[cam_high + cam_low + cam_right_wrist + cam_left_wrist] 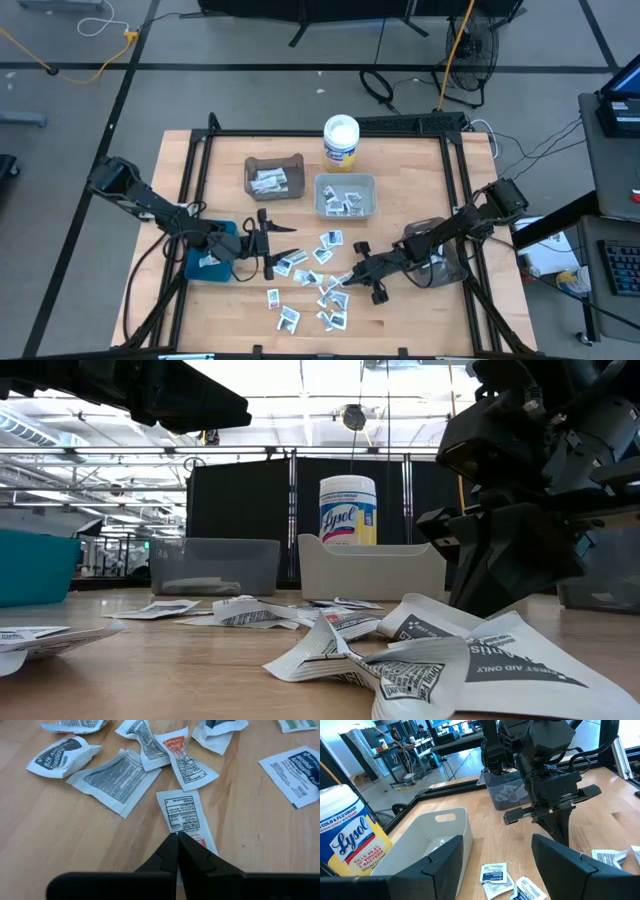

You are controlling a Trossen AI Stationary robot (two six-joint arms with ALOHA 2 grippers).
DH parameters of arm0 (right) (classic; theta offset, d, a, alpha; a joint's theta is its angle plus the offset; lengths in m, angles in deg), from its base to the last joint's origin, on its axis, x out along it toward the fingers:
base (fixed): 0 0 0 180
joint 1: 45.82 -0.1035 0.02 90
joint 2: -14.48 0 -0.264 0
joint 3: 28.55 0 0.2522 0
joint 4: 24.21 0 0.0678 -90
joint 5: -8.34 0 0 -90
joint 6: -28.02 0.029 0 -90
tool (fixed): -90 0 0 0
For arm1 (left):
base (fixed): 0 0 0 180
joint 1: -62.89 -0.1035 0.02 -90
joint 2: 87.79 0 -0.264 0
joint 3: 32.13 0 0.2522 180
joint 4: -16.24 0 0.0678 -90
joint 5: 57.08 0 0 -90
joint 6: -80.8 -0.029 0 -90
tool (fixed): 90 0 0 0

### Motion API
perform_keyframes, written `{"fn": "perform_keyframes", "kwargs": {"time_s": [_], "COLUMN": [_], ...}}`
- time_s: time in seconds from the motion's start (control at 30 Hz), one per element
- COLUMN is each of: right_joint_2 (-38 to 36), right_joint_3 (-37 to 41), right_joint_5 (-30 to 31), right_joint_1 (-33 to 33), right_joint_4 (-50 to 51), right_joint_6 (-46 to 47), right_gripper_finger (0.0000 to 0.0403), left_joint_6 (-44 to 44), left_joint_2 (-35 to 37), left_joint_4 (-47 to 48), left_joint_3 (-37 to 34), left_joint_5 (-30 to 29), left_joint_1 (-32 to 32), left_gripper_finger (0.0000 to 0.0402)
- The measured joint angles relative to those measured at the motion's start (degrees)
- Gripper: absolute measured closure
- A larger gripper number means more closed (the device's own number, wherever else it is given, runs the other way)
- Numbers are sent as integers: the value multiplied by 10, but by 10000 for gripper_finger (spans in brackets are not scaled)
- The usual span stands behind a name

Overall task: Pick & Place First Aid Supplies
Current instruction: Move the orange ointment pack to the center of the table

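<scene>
The right gripper [177, 836] is down at the table among the scattered packets [305, 280], its fingers pressed together on the near end of one small white packet [182, 815] with black print and a red patch, which lies flat on the wood; it appears to pinch that packet's edge, though whether the packet is truly caught between the tips is hard to tell. In the high view this gripper [345, 279] sits at the right side of the packet heap, near the front middle of the table [400, 320]. The left gripper [268, 243] hovers to the left of the heap with its fingers [565, 865] spread and nothing between them. The packets lie loose over the near middle of the table, some overlapping, some crumpled. Beside the left arm stands a blue bin [205, 265] with a packet in it. Farther back are a dark bin [273, 177] and a pale bin [345, 196], each holding several packets, and a clear bin [435, 262] sits under the right arm. A Lysol tub [341, 141] stands at the far edge, behind the pale bin.
</scene>
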Motion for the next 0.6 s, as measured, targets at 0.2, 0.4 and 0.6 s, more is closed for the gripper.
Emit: {"fn": "perform_keyframes", "kwargs": {"time_s": [0.2, 0.4, 0.6], "right_joint_2": [-19, -47, -73], "right_joint_3": [1, 2, 1], "right_joint_5": [2, 2, 5], "right_joint_1": [0, 1, 1], "right_joint_4": [5, 3, -16], "right_joint_6": [-5, -22, -50], "right_gripper_finger": [402, 402, 403], "left_joint_6": [0, 0, -3], "left_joint_2": [0, 0, 0], "left_joint_4": [0, 0, 0], "left_joint_3": [0, 0, 0], "left_joint_5": [0, 0, 0], "left_joint_1": [0, 0, 0], "left_gripper_finger": [160, 160, 160]}}
